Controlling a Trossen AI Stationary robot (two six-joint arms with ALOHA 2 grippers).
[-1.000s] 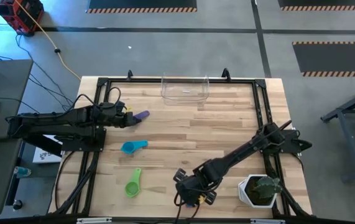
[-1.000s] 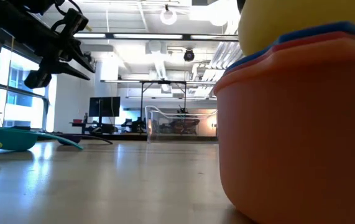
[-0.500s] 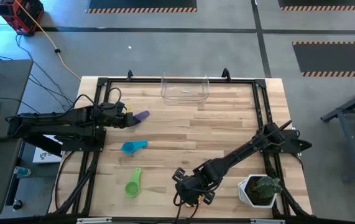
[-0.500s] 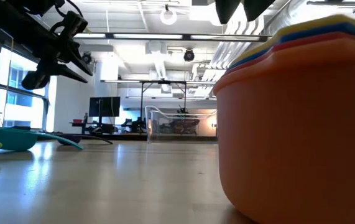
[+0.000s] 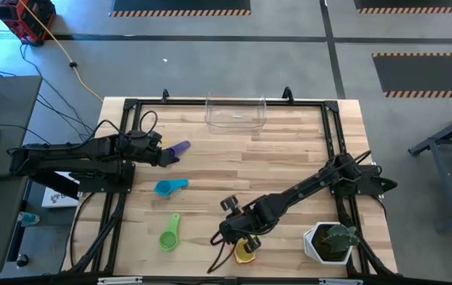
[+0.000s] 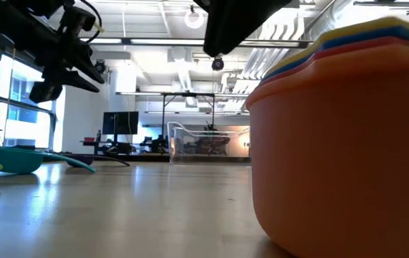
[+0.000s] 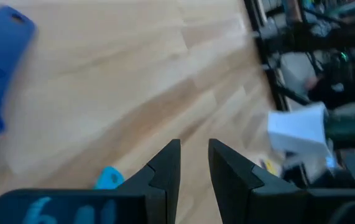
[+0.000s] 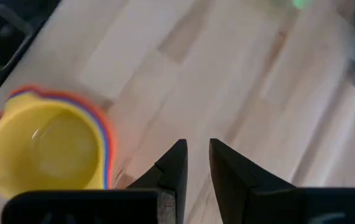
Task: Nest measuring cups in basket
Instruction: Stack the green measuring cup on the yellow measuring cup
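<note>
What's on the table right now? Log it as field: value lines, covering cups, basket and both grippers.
nested stack: yellow on top, then blue, red, orange; near edge, outside the basket
purple cup: loose, left side
light blue cup: loose
green cup: loose
basket: far edge, no cup inside
left gripper: beside purple cup, fingers slightly apart, empty
right gripper: beside the stack, fingers slightly apart, empty

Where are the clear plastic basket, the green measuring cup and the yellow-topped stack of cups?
Clear plastic rectangular basket [image 5: 236, 113]: high view, its see-through floor.
Green plastic measuring cup [image 5: 167, 239]: high view, the bowl.
Yellow-topped stack of nested cups [image 8: 56, 148]: right wrist view, inside the yellow bowl.
</note>
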